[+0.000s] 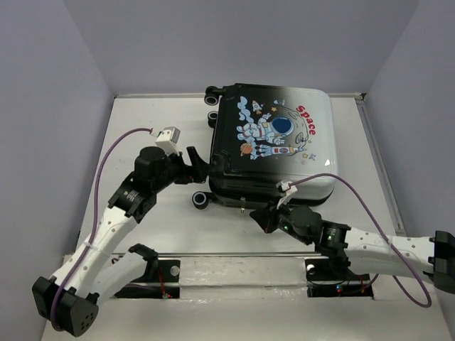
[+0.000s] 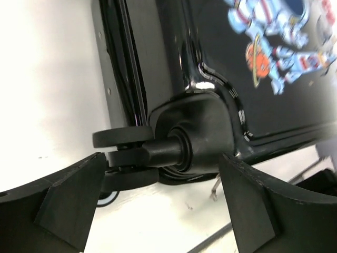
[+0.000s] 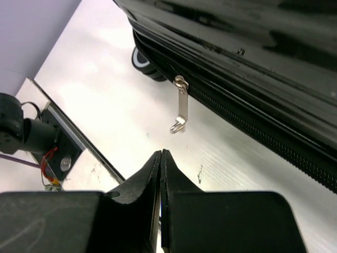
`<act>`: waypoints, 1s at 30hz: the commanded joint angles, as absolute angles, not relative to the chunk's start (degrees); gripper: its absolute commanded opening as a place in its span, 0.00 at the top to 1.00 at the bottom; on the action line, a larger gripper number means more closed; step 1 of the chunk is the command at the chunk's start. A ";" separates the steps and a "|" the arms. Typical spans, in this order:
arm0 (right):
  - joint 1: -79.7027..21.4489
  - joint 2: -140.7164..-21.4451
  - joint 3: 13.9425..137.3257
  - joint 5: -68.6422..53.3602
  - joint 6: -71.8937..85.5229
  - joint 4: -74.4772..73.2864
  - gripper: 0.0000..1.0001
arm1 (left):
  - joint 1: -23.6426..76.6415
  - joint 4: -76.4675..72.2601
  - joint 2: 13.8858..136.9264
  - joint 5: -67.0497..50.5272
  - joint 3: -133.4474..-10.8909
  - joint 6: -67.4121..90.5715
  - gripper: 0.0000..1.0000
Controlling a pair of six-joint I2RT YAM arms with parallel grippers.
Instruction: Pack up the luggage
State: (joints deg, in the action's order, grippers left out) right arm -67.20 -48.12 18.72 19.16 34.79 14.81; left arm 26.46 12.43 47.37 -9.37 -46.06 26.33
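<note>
The luggage [image 1: 274, 135] lies flat and closed at the back middle of the table, astronaut print up, wheels to the left. My left gripper [image 1: 195, 165] is open at its left side. In the left wrist view the gripper [image 2: 162, 161] has its jaws standing wide on either side of the near black wheel [image 2: 124, 138] and its housing, not touching them. My right gripper [image 1: 259, 217] is shut and empty just in front of the luggage's near edge. In the right wrist view its tips [image 3: 161, 153] are a little short of the hanging metal zipper pull [image 3: 181, 105].
The white table [image 1: 156, 234] is walled by grey panels at the back and sides. A metal rail [image 1: 234, 254] with the arm bases runs along the near edge. Purple cables [image 1: 370, 206] loop off both wrists. Another wheel [image 1: 212, 117] sticks out at the far left corner.
</note>
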 commanded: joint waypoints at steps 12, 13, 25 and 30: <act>-67.76 -49.42 26.86 16.61 38.24 3.74 0.33 | 25.93 8.09 58.97 -30.22 -47.65 14.41 0.05; -67.76 -48.44 26.89 16.61 37.71 3.69 0.29 | 25.93 7.48 59.06 -30.58 -47.64 14.68 0.06; -48.08 -54.93 60.37 38.87 23.82 -23.37 0.00 | 25.93 4.22 61.43 -32.08 -43.77 15.47 0.14; -26.22 -55.19 62.40 36.83 20.13 -24.34 0.00 | 25.93 3.17 62.14 -33.57 -43.68 15.38 0.27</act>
State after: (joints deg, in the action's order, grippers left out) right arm -38.44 -55.51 59.70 33.39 24.95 -18.74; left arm 24.88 5.78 60.20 -27.07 -45.32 15.29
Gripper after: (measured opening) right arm 0.994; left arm 0.784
